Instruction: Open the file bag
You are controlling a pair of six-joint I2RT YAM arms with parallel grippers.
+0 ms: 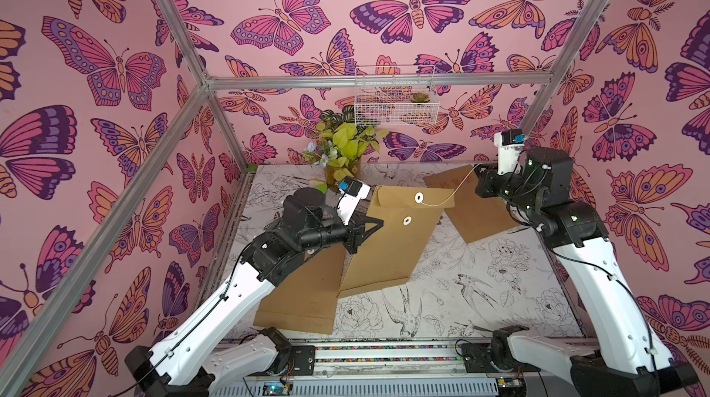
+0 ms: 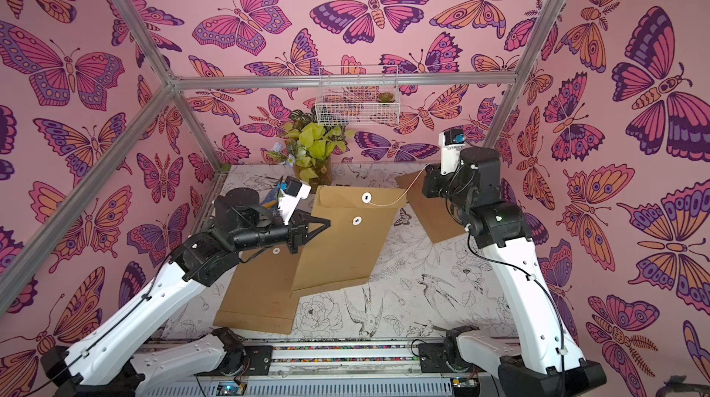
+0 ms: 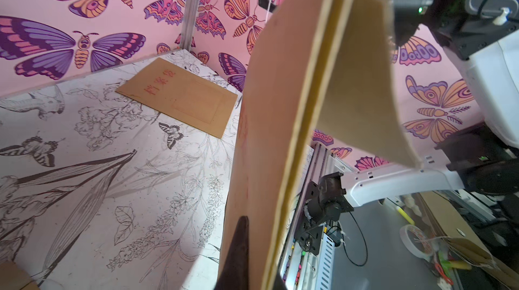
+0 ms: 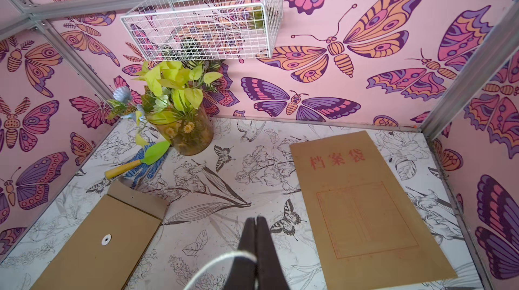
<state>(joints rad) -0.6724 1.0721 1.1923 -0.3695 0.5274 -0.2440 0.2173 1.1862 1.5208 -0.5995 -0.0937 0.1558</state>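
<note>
Left gripper [image 1: 369,228]: clamped on the left edge of the bag [image 1: 388,249], holding it up off the table [image 1: 480,299]
Second bag [image 1: 303,299]: lay flat under the left arm, partly beneath the held one; not part of this step
Bag: stood tilted mid-table, front toward the top views, its lower edge near the surface; whether it touched I could not tell
Flap [image 1: 403,192]: sat at the top of the bag, carrying the upper button [image 1: 418,196]; the lower button [image 1: 406,221] looked free of cord
String [image 1: 445,197]: ran in a shallow sag from the upper button to the right gripper
Right gripper [image 4: 255,219]: jaws pressed together on the string's end, raised near the far right corner
Third bag [image 1: 472,214]: lay flat below the right arm, red print up, apart from the work
Step, as judged: unwinding looked finished, so the flap needed lifting
How to do it well: keep the left hold firm and steady, draw the string up and away from the bag's face rather than sideways, take up the sag slowly, and avoid a jerk that could tear the button or twist the bag out of the clamp
</note>
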